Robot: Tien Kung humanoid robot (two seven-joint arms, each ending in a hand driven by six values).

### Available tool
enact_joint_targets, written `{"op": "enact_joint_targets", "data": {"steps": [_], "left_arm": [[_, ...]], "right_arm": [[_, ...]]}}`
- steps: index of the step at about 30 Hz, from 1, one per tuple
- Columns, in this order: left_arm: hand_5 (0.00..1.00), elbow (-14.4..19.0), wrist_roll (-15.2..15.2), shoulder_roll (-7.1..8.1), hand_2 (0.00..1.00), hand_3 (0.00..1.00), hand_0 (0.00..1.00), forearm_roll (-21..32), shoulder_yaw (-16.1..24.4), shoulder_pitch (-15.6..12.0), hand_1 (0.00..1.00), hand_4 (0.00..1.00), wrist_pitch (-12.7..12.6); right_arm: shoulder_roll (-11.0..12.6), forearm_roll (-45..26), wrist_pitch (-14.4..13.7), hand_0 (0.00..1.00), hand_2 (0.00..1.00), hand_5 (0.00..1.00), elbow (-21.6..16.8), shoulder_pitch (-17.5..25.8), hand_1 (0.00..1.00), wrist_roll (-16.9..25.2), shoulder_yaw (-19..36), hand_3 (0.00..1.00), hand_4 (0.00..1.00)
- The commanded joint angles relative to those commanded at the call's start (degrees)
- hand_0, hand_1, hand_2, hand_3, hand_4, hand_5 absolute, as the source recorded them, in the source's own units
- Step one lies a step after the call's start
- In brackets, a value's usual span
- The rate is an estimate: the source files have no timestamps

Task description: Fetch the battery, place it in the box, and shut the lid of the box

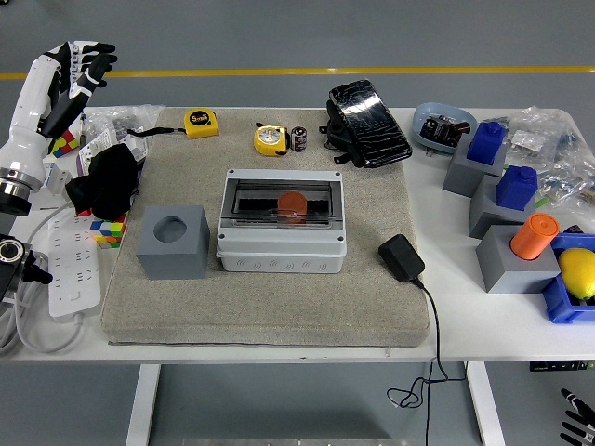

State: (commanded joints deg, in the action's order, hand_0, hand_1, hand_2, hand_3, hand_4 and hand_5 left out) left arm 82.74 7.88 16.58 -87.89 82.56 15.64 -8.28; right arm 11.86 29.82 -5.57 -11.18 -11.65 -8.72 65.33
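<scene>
White-shelled left arm point(28, 102) at upper left, silver wrist ring, left hand point(82, 63) with black-and-white banded fingers; striped black right hand point(578, 420) fingertips at lower right.

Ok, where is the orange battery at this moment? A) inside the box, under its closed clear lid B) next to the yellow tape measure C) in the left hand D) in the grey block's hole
A: the orange battery shows through the clear lid of the box, lid down.

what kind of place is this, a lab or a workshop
Probably a robotics lab or test bay. A white table holds staged props on a beige mat, a white power strip lies at its left end, and a yellow line marks the grey concrete floor.
</scene>
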Motion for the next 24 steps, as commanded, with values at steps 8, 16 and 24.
{"op": "enact_joint_targets", "data": {"steps": [8, 16, 24], "left_arm": [[0.998, 0.5, -0.1, -0.2, 0.695, 0.699, 0.54, -0.1, 0.4, -1.0, 0.689, 0.998, 0.1], [0.998, 0.6, -0.2, 0.16, 0.696, 0.699, 0.54, -0.2, 0.8, -1.1, 0.69, 0.998, 0.2], [0.998, 0.7, -0.2, -0.08, 0.696, 0.699, 0.541, -0.2, 0.7, -1.3, 0.692, 0.998, 0.2]], "right_arm": [[-0.6, 0.7, 0.0, 0.661, 0.659, 0.461, -0.2, 0.3, 0.667, 0.2, 0.5, 0.551, 0.956], [-0.3, 0.9, -0.3, 0.661, 0.659, 0.461, -0.1, 0.3, 0.667, -0.1, 0.8, 0.551, 0.956], [-0.6, 0.9, -0.2, 0.661, 0.659, 0.461, -0.1, 0.4, 0.667, 0.1, 1.1, 0.551, 0.956]]}}
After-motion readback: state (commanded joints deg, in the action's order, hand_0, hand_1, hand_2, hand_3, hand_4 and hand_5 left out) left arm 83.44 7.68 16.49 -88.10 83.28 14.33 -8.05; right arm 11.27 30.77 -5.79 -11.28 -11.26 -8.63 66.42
